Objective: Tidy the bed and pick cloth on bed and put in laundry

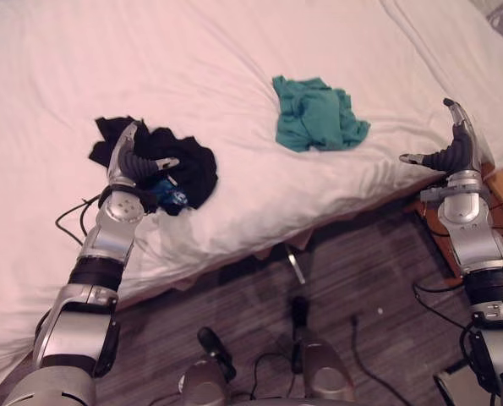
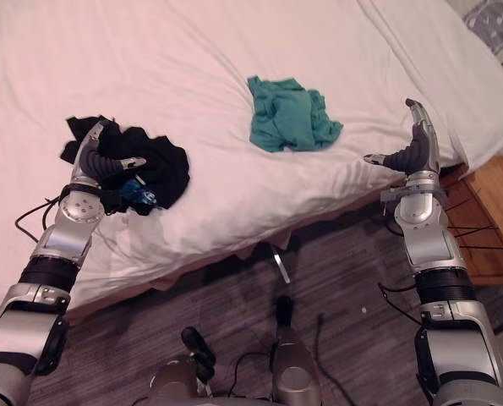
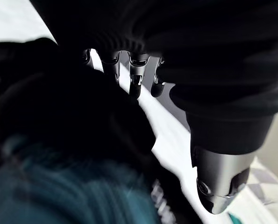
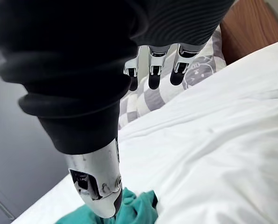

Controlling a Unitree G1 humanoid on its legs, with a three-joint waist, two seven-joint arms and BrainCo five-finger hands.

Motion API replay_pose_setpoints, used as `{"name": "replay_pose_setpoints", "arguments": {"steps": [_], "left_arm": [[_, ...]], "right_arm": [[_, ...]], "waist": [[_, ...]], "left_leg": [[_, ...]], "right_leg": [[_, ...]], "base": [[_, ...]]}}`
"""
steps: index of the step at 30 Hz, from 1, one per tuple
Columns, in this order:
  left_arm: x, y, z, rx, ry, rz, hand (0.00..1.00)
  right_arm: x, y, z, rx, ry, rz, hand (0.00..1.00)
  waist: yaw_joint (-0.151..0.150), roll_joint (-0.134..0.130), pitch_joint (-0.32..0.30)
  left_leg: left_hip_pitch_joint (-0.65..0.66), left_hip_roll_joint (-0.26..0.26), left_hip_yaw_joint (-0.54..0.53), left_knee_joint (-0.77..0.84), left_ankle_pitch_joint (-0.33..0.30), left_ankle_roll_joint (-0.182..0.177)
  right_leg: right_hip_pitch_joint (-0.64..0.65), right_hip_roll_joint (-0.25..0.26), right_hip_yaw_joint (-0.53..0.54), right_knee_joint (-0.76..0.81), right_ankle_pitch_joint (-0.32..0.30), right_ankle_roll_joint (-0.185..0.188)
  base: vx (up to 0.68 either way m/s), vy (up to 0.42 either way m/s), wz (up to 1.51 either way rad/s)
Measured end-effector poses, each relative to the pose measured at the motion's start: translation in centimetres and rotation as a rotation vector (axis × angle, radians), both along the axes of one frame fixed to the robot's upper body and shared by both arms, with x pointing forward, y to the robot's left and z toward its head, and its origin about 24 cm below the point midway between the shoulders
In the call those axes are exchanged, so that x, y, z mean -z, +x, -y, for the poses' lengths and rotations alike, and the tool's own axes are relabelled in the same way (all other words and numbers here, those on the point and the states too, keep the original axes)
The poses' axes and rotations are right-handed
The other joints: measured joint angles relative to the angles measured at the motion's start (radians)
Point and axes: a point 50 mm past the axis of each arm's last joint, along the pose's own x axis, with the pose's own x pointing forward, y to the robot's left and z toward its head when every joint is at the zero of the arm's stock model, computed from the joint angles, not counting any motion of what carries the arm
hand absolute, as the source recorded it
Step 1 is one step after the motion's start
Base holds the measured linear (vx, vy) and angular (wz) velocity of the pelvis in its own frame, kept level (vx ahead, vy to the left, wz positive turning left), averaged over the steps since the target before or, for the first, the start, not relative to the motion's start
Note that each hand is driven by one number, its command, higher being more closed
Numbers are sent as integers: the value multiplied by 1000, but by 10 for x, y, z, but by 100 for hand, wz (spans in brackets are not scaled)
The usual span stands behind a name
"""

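A crumpled black cloth with a blue patch lies near the front edge of the white bed, on the left. My left hand is moving above its near side, open, with straight fingers over the dark folds and the thumb held apart. A bunched teal cloth lies alone further right, in the middle of the sheet. My right hand is raised above the bed's front right edge, open and holding nothing, well to the right of the teal cloth.
A wooden nightstand stands by the bed's right corner, close to my right arm. A grey patterned pillow lies at the head of the bed. Dark plank floor runs along the bed's front edge.
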Motion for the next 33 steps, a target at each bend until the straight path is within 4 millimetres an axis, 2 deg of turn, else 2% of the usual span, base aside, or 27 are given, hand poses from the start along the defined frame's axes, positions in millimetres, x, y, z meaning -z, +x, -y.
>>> {"name": "replay_pose_setpoints", "arguments": {"steps": [1,5,10,13,14,16,18,21,23,25,28,29,30,32,33], "left_arm": [[-3,2,-1,-15,21,-6,100],[-17,10,-9,-95,121,-56,100],[-26,10,-22,-118,223,-122,100],[-26,12,-15,-72,187,-96,100],[-26,12,-13,-54,160,-77,100],[-28,14,3,40,70,-4,100],[-27,10,20,149,-11,74,100],[-13,-3,47,300,-158,142,100],[0,-22,65,429,-300,165,100],[17,-39,76,508,-413,148,100],[56,-65,83,533,-544,48,100],[80,-78,84,522,-586,-50,100],[94,-86,83,501,-606,-105,100],[140,-114,88,453,-659,-317,100],[150,-121,91,442,-678,-357,100]], "right_arm": [[-2,0,-3,-12,0,9,0],[-18,1,-15,-58,-8,46,0],[-34,7,-31,-120,-45,49,0],[-43,20,-42,-133,-73,27,0],[-44,23,-42,-129,-75,16,0],[-49,33,-35,-88,-75,-16,0],[-57,41,-30,-50,-71,-37,0],[-71,47,-20,11,-93,-53,0],[-84,45,-6,68,-120,-54,0],[-90,42,11,135,-122,-66,0],[-98,34,39,258,-118,-87,0],[-103,29,50,299,-117,-88,100],[-107,27,54,316,-116,-86,100],[-115,18,71,391,-162,-99,100],[-118,15,76,413,-166,-100,100]], "waist": [[0,-2,11],[-25,-10,25],[-30,-11,26],[-21,-10,26],[-19,-9,26],[5,4,33],[24,27,45],[69,70,67],[96,113,85],[122,142,94],[148,187,97],[150,205,97],[150,212,98],[177,220,99],[177,228,102]], "left_leg": [[-16,14,4,26,-22,-4],[-93,38,-2,99,-51,3],[-134,52,-7,140,-62,3],[-168,51,-30,144,-61,4],[-175,49,-38,143,-61,4],[-200,33,-72,125,-39,15],[-213,8,-106,85,-7,24],[-226,-21,-149,46,24,35],[-248,-38,-198,35,38,42],[-252,-55,-235,20,59,49],[-258,-81,-285,3,67,59],[-270,-92,-307,0,75,61],[-273,-96,-314,-4,75,62],[-278,-116,-318,-46,100,65],[-278,-121,-326,-57,107,66]], "right_leg": [[-14,6,5,1,2,1],[-70,9,8,12,9,3],[-102,13,14,13,22,2],[-122,11,1,13,29,6],[-125,10,-5,13,30,7],[-133,1,-34,13,32,9],[-134,-14,-73,13,33,10],[-133,-32,-116,15,30,14],[-133,-48,-161,31,17,29],[-131,-64,-200,54,4,31],[-130,-94,-248,108,-40,39],[-133,-109,-268,129,-56,45],[-137,-115,-276,141,-63,45],[-172,-136,-279,179,-79,49],[-176,-140,-286,189,-82,49]], "base": [[-130,-21,-18],[-124,-25,-7],[-98,-30,-7],[-83,-26,9],[-77,-18,33],[-30,-2,42],[-8,26,55],[6,46,51],[19,55,60],[45,56,56],[38,54,55],[24,51,52],[18,44,43],[24,46,22],[6,36,26]]}}
